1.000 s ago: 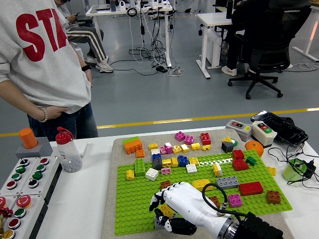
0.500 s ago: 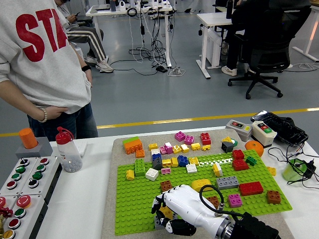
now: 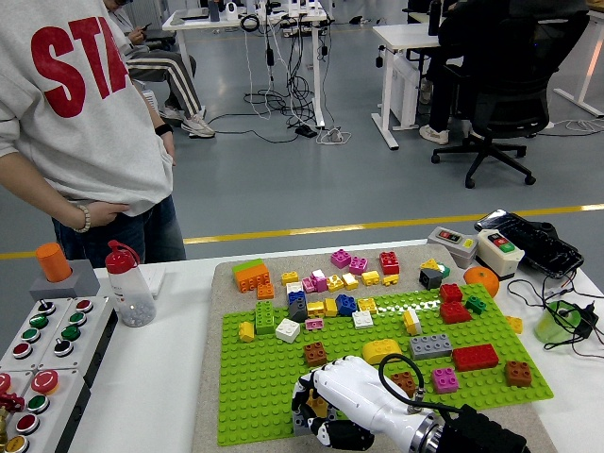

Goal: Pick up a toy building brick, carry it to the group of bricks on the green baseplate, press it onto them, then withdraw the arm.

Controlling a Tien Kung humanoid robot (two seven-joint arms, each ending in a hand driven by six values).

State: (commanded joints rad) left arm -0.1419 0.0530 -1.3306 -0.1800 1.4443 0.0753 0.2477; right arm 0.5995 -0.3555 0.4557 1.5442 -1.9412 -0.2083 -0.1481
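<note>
The right hand's (image 3: 342, 408) glossy white-and-black fingers (image 3: 308, 401) curl around a small yellow brick (image 3: 317, 406), partly hidden, at the near edge of the studded green baseplate (image 3: 255, 377). Just beyond the knuckles sit a brown square brick (image 3: 315, 354) and a rounded yellow piece (image 3: 381, 351). Further blocks cluster toward the baseplate's far edge, on a beige felt-like mat (image 3: 219, 283).

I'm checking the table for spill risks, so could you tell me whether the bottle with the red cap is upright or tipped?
Upright: the bottle stands on its base on the white table, red cap on top.
</note>
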